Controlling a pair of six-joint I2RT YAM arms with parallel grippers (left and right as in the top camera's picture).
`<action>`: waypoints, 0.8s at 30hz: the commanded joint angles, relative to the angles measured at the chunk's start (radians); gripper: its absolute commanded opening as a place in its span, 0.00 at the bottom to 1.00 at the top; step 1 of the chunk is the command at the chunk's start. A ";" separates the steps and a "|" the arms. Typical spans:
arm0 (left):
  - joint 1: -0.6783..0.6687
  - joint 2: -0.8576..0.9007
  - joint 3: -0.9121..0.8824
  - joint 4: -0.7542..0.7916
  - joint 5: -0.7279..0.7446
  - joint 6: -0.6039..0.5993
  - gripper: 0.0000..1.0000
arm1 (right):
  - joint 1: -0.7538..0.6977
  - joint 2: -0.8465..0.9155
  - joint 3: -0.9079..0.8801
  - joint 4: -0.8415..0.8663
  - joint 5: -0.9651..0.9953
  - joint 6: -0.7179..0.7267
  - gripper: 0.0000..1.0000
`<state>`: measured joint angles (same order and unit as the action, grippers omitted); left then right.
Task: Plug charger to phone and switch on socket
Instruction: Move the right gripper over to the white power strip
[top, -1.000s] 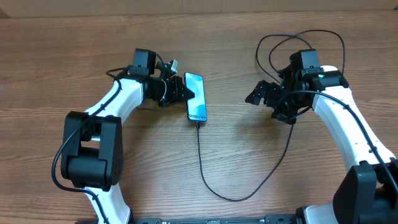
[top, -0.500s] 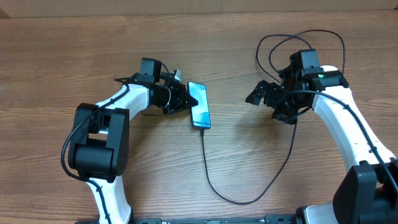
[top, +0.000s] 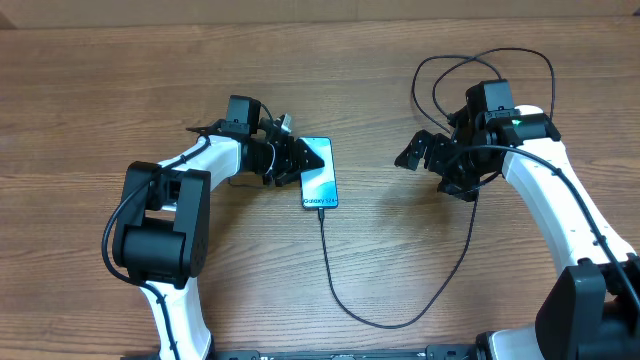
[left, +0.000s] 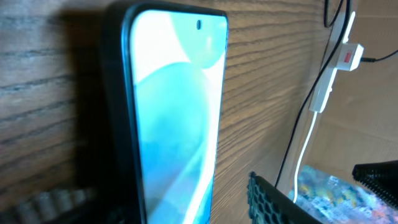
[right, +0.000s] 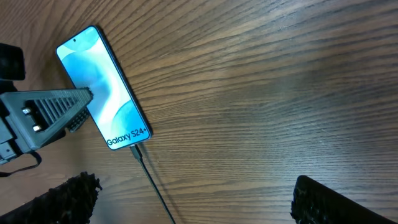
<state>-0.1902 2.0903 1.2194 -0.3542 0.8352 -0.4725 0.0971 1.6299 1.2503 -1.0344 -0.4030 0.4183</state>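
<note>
The first half looks done. The phone lies flat on the worktop, screen lit, and the thin black cable meets the middle of its short edge by the "Galaxy S24+" lettering, so the small tip appears to be seated. From there the cable runs along the worktop in a wide curve and comes up beneath the right arm, with loose loops beyond it.

The left tool is at the phone's side and about half open. In the left wrist view the phone lies between its fingers with bare wood showing on one side, so it is not clamped. In the right wrist view one grey finger reaches to the edge of the screen. The right tool hangs wide and empty, well apart from the phone.

What seems left is the switching. The power strip shows only in the left wrist view, far off and nearly edge-on, with a red-marked white plug partway along it. I cannot tell whether the strip is on, nor whether the cable's other plug sits in the strip. From overhead the strip is hidden, so pressing the switch probably falls to the right tool
</note>
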 joint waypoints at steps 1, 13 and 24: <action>-0.005 0.013 -0.008 -0.018 -0.076 0.001 0.74 | -0.001 -0.012 -0.024 0.006 0.010 -0.005 1.00; -0.005 0.007 0.084 -0.232 -0.279 0.001 1.00 | -0.001 -0.012 -0.073 -0.001 0.010 -0.003 1.00; -0.005 -0.045 0.388 -0.554 -0.598 0.027 1.00 | -0.047 -0.012 -0.053 0.006 0.159 0.026 1.00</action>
<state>-0.1967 2.0754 1.4929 -0.8684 0.3847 -0.4648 0.0895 1.6299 1.1816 -1.0161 -0.3138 0.4290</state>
